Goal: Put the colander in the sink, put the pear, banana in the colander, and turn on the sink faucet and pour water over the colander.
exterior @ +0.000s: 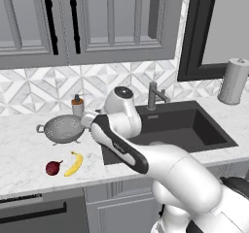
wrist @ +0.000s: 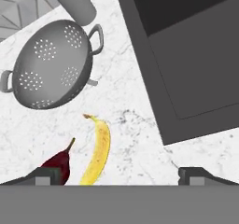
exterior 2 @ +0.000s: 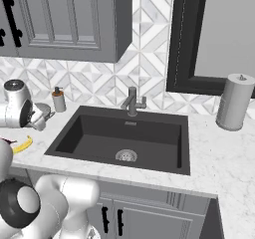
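Tool (wrist: 119,175) spread above counter; colander (wrist: 49,66), sink (wrist: 196,59) hold nothing.

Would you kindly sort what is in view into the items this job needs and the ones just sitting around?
Needed for the job:
colander, on the counter
sink, nothing in it yet
pear
banana, beside the pear
sink faucet

Just sitting around:
soap dispenser
paper towel roll
wall cabinets
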{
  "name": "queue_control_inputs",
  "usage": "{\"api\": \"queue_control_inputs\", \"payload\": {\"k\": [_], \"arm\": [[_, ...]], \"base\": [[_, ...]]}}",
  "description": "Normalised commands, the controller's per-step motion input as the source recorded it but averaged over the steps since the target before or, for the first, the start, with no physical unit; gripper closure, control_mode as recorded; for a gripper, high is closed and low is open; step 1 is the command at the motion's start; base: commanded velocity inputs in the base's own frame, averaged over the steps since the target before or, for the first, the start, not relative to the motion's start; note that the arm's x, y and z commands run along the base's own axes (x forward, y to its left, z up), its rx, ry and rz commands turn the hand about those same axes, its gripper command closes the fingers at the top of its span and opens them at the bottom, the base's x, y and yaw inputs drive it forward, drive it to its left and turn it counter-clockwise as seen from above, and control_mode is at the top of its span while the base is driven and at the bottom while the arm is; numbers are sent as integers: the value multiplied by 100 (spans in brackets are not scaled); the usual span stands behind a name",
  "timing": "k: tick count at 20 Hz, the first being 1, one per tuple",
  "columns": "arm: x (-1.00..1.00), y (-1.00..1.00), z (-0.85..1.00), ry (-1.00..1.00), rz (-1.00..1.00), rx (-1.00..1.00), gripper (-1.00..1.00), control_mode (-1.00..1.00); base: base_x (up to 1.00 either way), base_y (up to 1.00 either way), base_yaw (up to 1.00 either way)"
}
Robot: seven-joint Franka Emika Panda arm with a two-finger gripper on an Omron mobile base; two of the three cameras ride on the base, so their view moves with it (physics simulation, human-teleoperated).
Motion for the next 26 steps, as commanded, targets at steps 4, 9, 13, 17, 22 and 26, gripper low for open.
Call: {"api": "queue_control_inputs", "payload": {"k": [4,9,13,17,22,26], "arm": [[39,24,0,0,-8,0,-100,-100],[43,1,0,6,-1,1,-100,-100],[46,4,-5,10,0,0,-100,-100],[33,28,-17,5,0,0,-100,-100],[18,30,-26,3,-2,0,-100,-100],[12,13,-34,4,-2,0,-100,-100]], "base": [[0,0,0],[0,0,0],[0,0,0],[0,0,0],[0,0,0],[0,0,0]]}}
